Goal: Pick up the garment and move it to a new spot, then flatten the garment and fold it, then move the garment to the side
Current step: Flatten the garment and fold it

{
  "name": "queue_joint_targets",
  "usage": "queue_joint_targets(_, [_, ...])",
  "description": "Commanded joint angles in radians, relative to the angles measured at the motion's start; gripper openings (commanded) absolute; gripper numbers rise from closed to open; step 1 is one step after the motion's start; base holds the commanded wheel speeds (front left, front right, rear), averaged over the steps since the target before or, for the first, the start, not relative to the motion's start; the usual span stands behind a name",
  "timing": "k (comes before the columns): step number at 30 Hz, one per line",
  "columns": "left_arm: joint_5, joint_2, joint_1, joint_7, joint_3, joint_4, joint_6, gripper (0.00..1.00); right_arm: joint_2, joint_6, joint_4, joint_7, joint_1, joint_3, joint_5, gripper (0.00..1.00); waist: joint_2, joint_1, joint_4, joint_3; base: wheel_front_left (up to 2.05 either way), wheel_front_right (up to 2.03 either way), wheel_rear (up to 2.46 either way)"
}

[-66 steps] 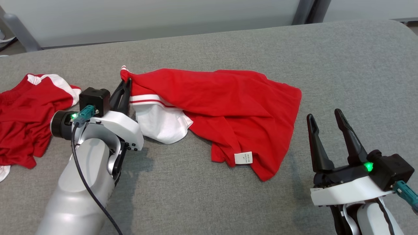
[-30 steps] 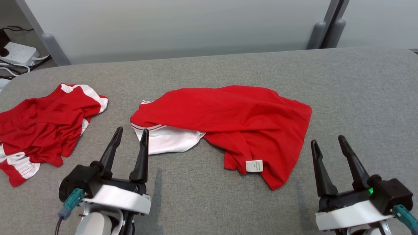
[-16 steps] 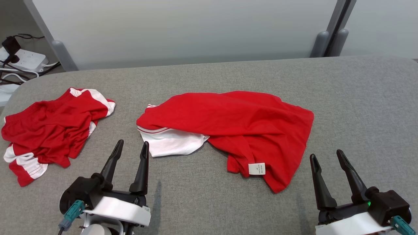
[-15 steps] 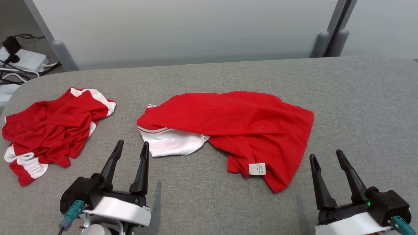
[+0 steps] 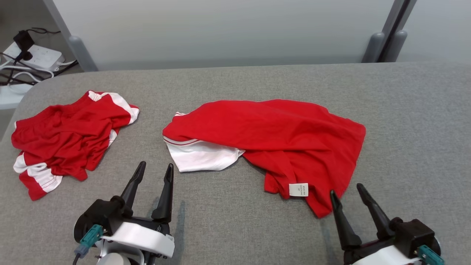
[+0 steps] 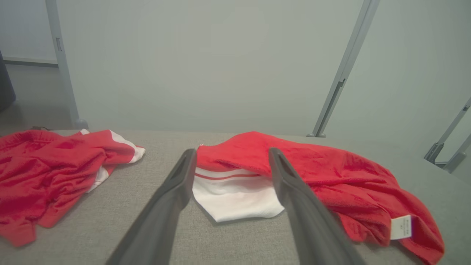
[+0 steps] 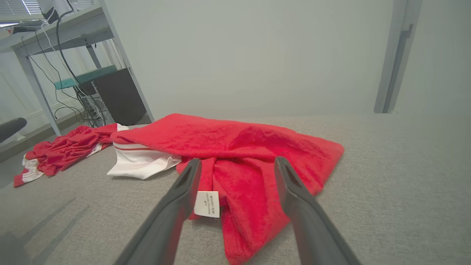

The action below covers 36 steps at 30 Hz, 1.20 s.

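Observation:
A red garment with a white, red-striped sleeve lies crumpled in the middle of the grey table; a white care label shows at its near edge. Both wrist views show the same garment ahead of the fingers. My left gripper stands open near the front left, short of the white sleeve. At the front right, my right gripper is open too, its fingertips close to the garment's lower corner. Neither touches cloth.
A second red and white garment lies bunched at the table's left end. A white power strip with cables sits on the floor beyond the far left corner. Partition posts stand behind the far edge.
The left gripper let go of the garment's sleeve corner, opened and drew back to the front. The camera shifted, so the scene slid right. The right gripper now sits closer to the garment's corner.

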Motion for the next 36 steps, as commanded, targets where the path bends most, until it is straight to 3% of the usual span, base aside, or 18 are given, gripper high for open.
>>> queue_joint_targets(1, [0.001, 0.005, -0.053, -0.006, 0.022, -0.018, -0.005, 1.00, -0.013, 0.007, -0.010, -0.012, -0.044, 0.035, 0.008, 1.00, -0.0001, 0.0000, 0.010, 0.009, 0.00, 0.00, 0.00])
queue_joint_targets(13, [-0.037, 0.005, -0.118, -0.006, -0.052, 0.005, -0.008, 1.00, -0.062, 0.007, 0.212, -0.012, -0.193, 0.174, 0.079, 1.00, -0.0001, 0.0000, 0.091, 0.059, 0.00, 0.00, 0.00])
queue_joint_targets(21, [-0.056, 0.005, -0.144, -0.006, -0.089, 0.005, -0.001, 1.00, -0.059, 0.007, 0.347, -0.012, -0.275, 0.201, 0.116, 1.00, -0.0001, 0.0000, 0.143, 0.087, 0.00, 0.00, 0.00])
queue_joint_targets(22, [-0.058, 0.005, -0.147, -0.006, -0.092, 0.004, 0.000, 1.00, -0.058, 0.007, 0.362, -0.012, -0.283, 0.209, 0.121, 0.69, -0.0001, 0.0000, 0.147, 0.091, 0.00, 0.00, 0.00])
queue_joint_targets(23, [-0.060, 0.005, -0.150, -0.006, -0.095, 0.003, 0.001, 1.00, -0.059, 0.007, 0.375, -0.012, -0.292, 0.217, 0.126, 0.48, -0.0001, 0.0000, 0.151, 0.095, 0.00, 0.00, 0.00])
queue_joint_targets(24, [-0.062, 0.005, -0.154, -0.006, -0.098, 0.002, 0.002, 1.00, -0.060, 0.007, 0.384, -0.012, -0.302, 0.222, 0.129, 0.35, -0.0001, 0.0000, 0.154, 0.099, 0.00, 0.00, 0.00])
queue_joint_targets(25, [-0.062, 0.005, -0.154, -0.006, -0.098, 0.002, 0.002, 1.00, -0.060, 0.007, 0.384, -0.012, -0.302, 0.222, 0.129, 0.35, -0.0001, 0.0000, 0.154, 0.099, 0.00, 0.00, 0.00])
queue_joint_targets(26, [-0.063, 0.005, -0.157, -0.006, -0.100, 0.002, 0.003, 1.00, -0.063, 0.007, 0.394, -0.012, -0.309, 0.230, 0.131, 0.03, -0.0001, 0.0000, 0.156, 0.104, 0.00, 0.00, 0.00])
queue_joint_targets(31, [-0.064, 0.005, -0.167, -0.006, -0.091, -0.005, 0.009, 1.00, -0.076, 0.007, 0.383, -0.012, -0.336, 0.214, 0.110, 0.00, -0.0001, 0.0000, 0.149, 0.123, 0.00, 0.00, 0.00])
queue_joint_targets(36, [-0.059, 0.005, -0.170, -0.006, -0.080, -0.006, 0.006, 1.00, -0.090, 0.007, 0.250, -0.012, -0.302, 0.111, 0.034, 0.00, -0.0001, 0.0000, 0.112, 0.133, 0.00, 0.00, 0.00])
